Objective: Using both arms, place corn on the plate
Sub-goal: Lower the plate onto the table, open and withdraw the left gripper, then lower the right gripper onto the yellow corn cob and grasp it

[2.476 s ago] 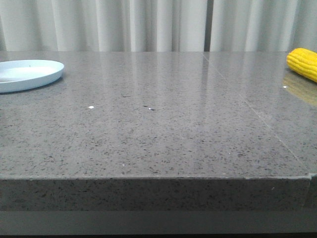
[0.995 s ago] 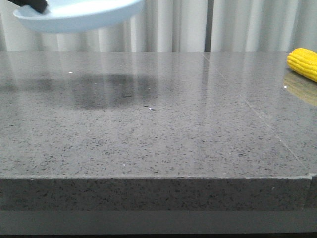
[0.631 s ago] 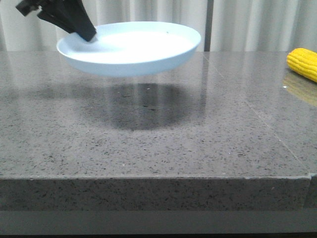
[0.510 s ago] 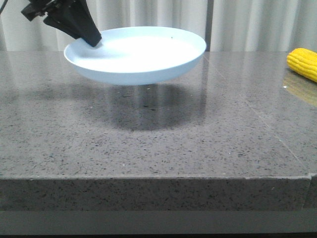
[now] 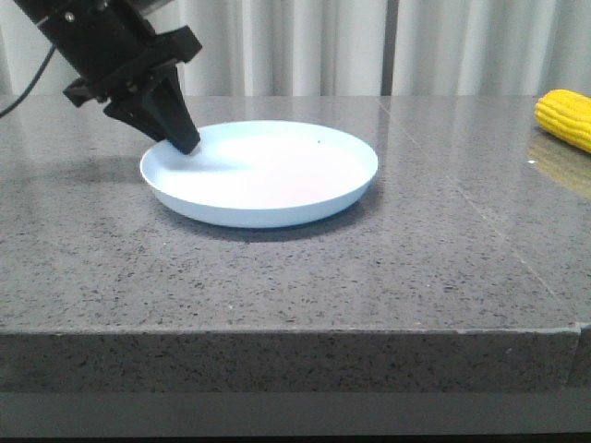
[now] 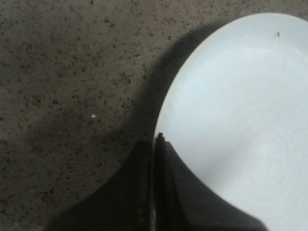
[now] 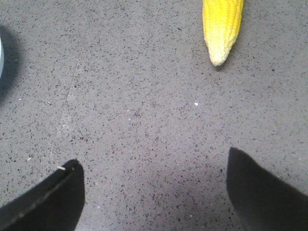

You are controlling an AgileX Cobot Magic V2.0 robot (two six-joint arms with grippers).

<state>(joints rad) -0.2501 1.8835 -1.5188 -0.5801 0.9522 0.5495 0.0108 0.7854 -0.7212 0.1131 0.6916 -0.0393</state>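
With the plate [image 5: 263, 175] resting mid-tabletop [image 5: 295, 268] and its rim pinched by the clenched left claw [image 5: 185, 145], the rim is best released gently, while the corn [image 5: 565, 118], far right, is approached squarely by the released right claw [image 7: 154, 192].

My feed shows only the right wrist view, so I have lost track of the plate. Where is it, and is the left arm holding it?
Observer: The plate sits on the table, left of centre in the front view.
Operator: And the left gripper?
Observer: The left gripper is shut on the plate's back-left rim; in the left wrist view its fingers pinch the rim.
Operator: Is anything on the plate?
Observer: Nothing. The corn lies at the table's far right, apart from the plate.
Operator: My right gripper?
Observer: The right gripper is open over bare table, short of the corn's pale tip.
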